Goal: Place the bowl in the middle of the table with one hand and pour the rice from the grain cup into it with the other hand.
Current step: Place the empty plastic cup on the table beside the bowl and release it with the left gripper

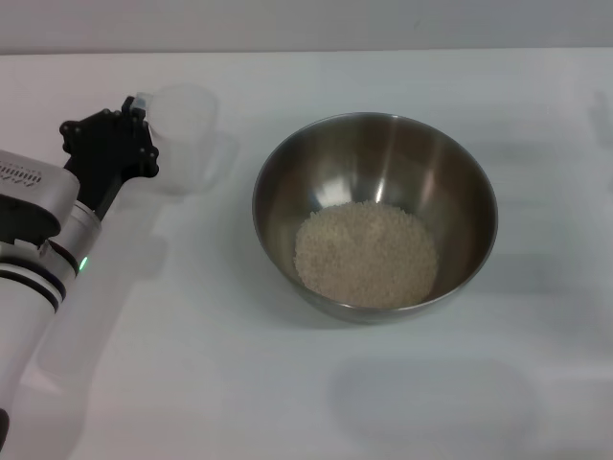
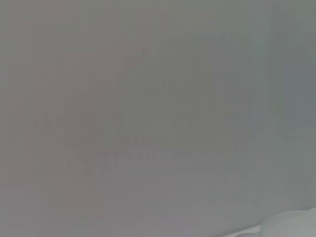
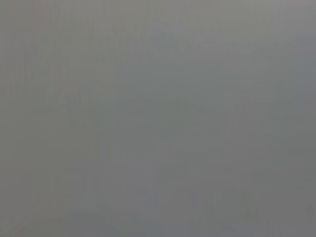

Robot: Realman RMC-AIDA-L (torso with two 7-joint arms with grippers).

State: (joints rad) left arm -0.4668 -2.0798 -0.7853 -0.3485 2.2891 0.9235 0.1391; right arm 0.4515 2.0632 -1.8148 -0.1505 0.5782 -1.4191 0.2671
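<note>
The bowl (image 1: 374, 153), a large shiny steel one, stands in the middle of the white table (image 1: 192, 383). The rice (image 1: 365, 253) lies as a pale heap in its bottom. The grain cup (image 1: 184, 134), clear and with no rice showing in it, is upright at the far left of the table. My left gripper (image 1: 136, 105) is right at the cup's left side, where its handle is. My right gripper is out of view. The right wrist view shows only blank grey.
My left arm (image 1: 38, 249) reaches in from the lower left corner. The table's far edge (image 1: 306, 50) meets a grey wall. A faint pale curved shape (image 2: 291, 224) shows in the left wrist view.
</note>
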